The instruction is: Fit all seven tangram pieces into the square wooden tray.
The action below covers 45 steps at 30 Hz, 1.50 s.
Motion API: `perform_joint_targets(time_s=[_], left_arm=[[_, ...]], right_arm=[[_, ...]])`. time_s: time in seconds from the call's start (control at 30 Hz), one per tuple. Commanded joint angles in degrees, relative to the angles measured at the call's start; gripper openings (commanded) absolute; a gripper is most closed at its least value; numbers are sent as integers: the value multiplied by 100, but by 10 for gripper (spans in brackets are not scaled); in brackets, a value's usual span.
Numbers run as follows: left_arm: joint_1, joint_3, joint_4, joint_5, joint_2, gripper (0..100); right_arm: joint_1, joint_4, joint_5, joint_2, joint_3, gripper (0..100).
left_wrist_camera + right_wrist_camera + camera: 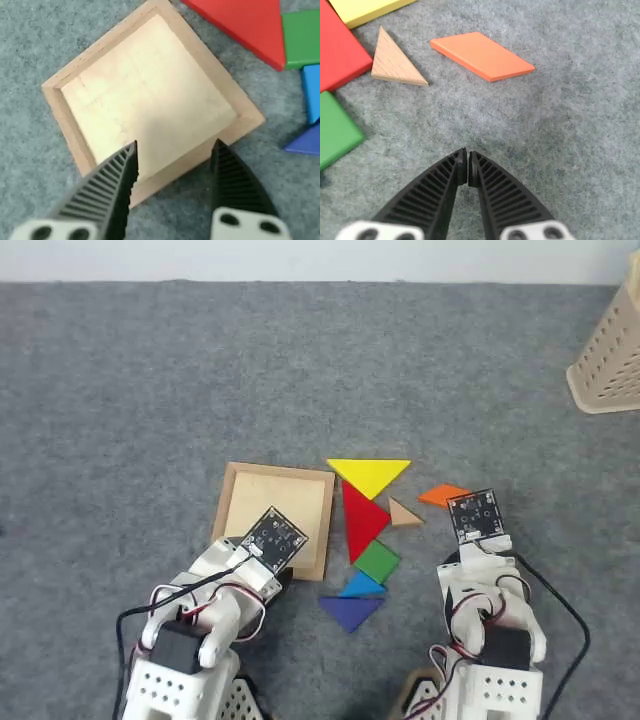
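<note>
Beside the square wooden tray (280,502) we've got all seven tangram pieces (362,520) loose, none fitted yet, left gripper (175,150) spread over its rim, right gripper (468,152) pressed together beyond them.

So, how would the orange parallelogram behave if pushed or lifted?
The orange parallelogram looks rigid and thin, so probably light. Lying flat on the grey carpet, it should neither roll nor tip, though the fibres may resist sliding.
</note>
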<state>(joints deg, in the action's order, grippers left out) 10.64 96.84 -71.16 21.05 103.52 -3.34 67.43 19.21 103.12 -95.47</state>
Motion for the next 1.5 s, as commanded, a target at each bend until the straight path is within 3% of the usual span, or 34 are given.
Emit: perform_joint_targets(time_s=[0.0, 0.23, 0.4, 0.8, 1.07, 1.2, 1.3, 1.47], left_arm=[[79, -31, -35, 18, 62, 219], [70, -31, -35, 18, 62, 219], [70, -31, -35, 18, 62, 219], [-88, -22, -35, 53, 62, 219], [-2884, -22, 571, 35, 70, 219], [-4141, -22, 1073, 18, 62, 218], [-4686, -22, 1257, 9, 62, 218], [-4879, -22, 1275, 9, 53, 218]], right_arm=[[-48, -92, 70, 66, -105, 9], [-22, -75, 26, 66, -105, 9], [-22, 769, 26, 84, -105, 9], [-22, 725, 26, 84, -105, 9], [-75, -664, 62, 84, -105, 14], [-215, -796, 62, 57, 26, 58], [-338, -470, 70, 57, 519, 59], [-321, -295, 70, -171, 1424, 59]])
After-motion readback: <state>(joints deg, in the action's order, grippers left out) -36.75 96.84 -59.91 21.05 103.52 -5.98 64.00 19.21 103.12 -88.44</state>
